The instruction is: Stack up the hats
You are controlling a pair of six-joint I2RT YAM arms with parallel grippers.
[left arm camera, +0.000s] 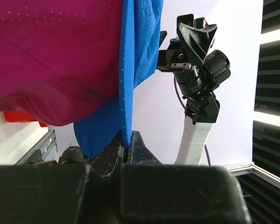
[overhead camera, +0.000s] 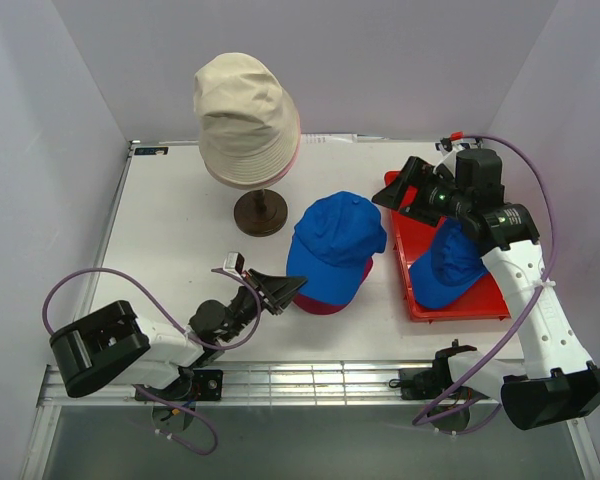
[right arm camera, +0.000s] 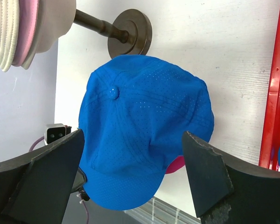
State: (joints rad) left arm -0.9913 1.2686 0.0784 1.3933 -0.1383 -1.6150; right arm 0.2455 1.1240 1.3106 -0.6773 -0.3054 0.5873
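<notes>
Pinching the blue cap (left arm camera: 140, 46), clear only by wrist view, is the left end effector (left arm camera: 127, 147); the right end effector (right arm camera: 133, 135) gapes.

Two blue caps are showing: the centre cap (overhead camera: 335, 238) and the right cap (overhead camera: 448, 268). One magenta cap (left arm camera: 51, 56), one beige hat (overhead camera: 242, 115), one pink hat (right arm camera: 25, 32), one stand (overhead camera: 260, 213) and one tray (overhead camera: 460, 308) are also showing.
</notes>
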